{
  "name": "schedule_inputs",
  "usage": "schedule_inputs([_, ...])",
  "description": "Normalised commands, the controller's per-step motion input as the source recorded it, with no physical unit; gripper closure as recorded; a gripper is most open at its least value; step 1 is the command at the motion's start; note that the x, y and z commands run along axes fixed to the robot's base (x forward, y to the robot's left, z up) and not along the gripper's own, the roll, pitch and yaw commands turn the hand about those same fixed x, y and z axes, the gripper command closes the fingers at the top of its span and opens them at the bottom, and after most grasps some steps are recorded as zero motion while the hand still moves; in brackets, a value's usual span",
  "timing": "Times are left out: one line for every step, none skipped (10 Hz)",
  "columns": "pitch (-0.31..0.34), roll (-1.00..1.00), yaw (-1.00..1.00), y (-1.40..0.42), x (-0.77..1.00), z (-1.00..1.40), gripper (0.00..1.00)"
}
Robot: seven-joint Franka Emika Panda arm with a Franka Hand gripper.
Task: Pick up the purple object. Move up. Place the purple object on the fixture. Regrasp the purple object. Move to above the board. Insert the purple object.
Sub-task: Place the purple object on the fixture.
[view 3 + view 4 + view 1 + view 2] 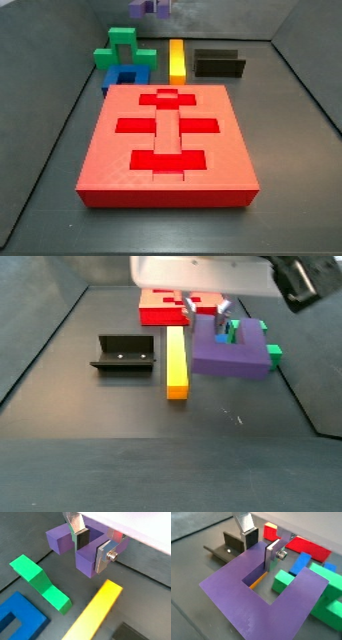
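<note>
Right now your gripper [92,546] is clamped on the purple object [87,561]: in both wrist views one silver finger [272,556] sits against the outside of a prong and the other [77,525] stands in the slot between the prongs, so the jaws pinch that one prong.

Nearest to you in a side view, the purple object [227,348] appears to hang clear of the floor, though the angle is poor and you should not count on that. Just beside it lies the yellow bar [175,363], flat on the floor, and past that bar stands the fixture [123,354], well apart from the purple piece. The green block [262,338] shows behind the purple object, with the board [166,306] farthest back, partly hidden by the arm.

From the opposite side view you see the board [168,142] in front, the blue block [126,78] touching its far edge, the green block [122,46] beyond that, and the yellow bar [177,60] between them and the fixture [219,63].
</note>
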Motion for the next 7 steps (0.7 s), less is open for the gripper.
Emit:
schedule_inputs([0.020, -0.16, 0.00, -0.21, 1.00, 0.11, 1.00])
schedule_inputs([0.000, -0.13, 0.00, -0.20, 1.00, 0.05, 1.00])
schedule_inputs([0.000, -0.19, -0.01, -0.09, 1.00, 0.00, 1.00])
schedule_inputs([-0.191, -0.37, -0.12, 0.00, 1.00, -0.10, 1.00])
schedule_inputs([-0.174, -0.35, -0.11, 0.00, 1.00, -0.13, 1.00])
schedule_inputs([0.014, -0.47, -0.06, -0.07, 1.00, -0.06, 1.00])
schedule_inputs([0.094, -0.55, -0.06, -0.13, 1.00, 0.00, 1.00])
